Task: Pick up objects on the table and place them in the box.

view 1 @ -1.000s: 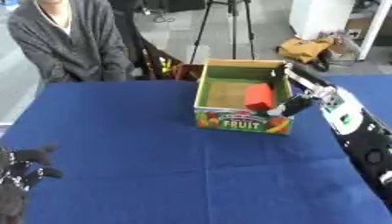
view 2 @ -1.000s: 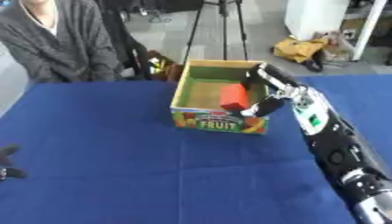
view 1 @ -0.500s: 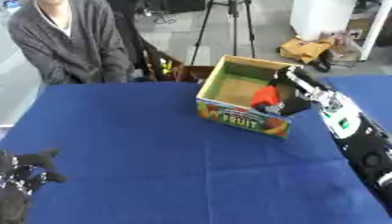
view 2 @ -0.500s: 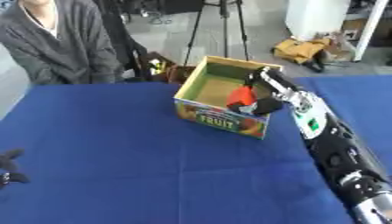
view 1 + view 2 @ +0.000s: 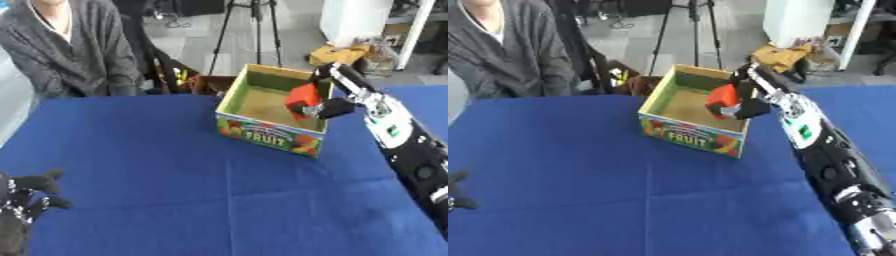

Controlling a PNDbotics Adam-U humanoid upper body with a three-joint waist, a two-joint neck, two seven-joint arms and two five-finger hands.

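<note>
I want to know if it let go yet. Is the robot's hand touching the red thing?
Touching. The left eye view shows the right hand with fingers curled round the red thing over the box.

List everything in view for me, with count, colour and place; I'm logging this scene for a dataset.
Box: one, green-rimmed cardboard with "FRUIT" on its front, standing askew on the far middle of the table.
Block: one, red, held over the box's right side.
Table: one, blue cloth, fills the foreground.
Tripod: one, dark, on the floor behind the table.
Yellow thing: one, on the floor at far right.
Person: one, grey top, seated at the far left edge.
Right robot hand: black, curled round the block.
Left robot hand: black, idle at the lower left corner.
</note>
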